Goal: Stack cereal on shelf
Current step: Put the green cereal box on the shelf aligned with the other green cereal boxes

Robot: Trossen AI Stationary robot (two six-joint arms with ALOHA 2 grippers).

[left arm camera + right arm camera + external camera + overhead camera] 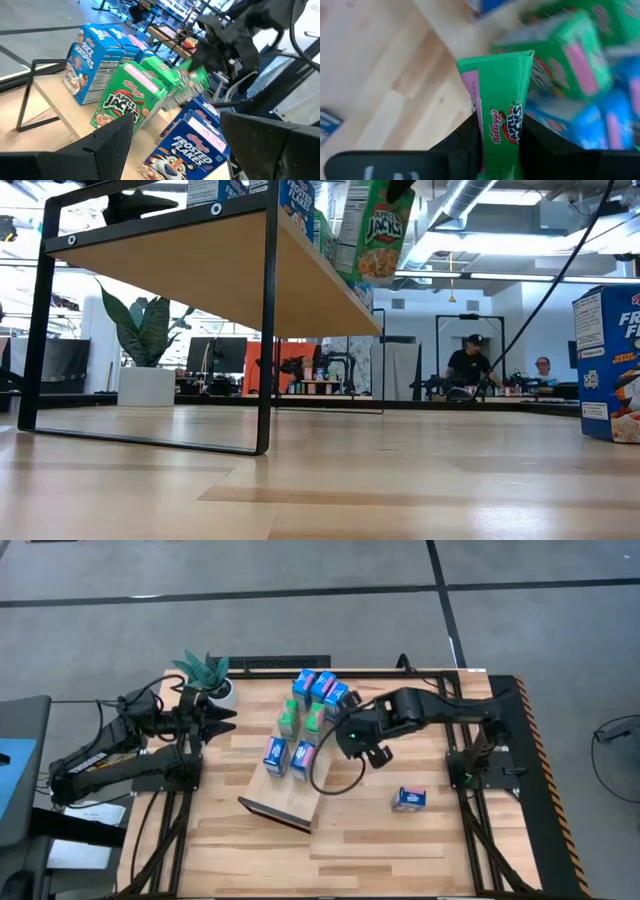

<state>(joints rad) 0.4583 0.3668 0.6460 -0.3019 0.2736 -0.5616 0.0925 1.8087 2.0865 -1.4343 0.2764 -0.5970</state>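
The shelf is a light-wood board on dark legs, standing mid-table. Several small cereal cartons stand on it, blue ones at the far end, green ones in the middle and blue ones nearer. Another blue carton stands on the table to the right. My right gripper hovers at the shelf's right edge, shut on a green carton. My left gripper is open and waits left of the shelf, pointing at it. My right gripper pinches the green carton between its two fingers, one finger on each broad face at one end. The fingers come from above. The carton hangs tilted below them, lifted clear over the shelf's right edge.
A potted plant stands at the table's far left corner, behind my left arm. A cable loops from the right arm over the table beside the shelf. Bare tabletop lies near and right. People sit in the room beyond.
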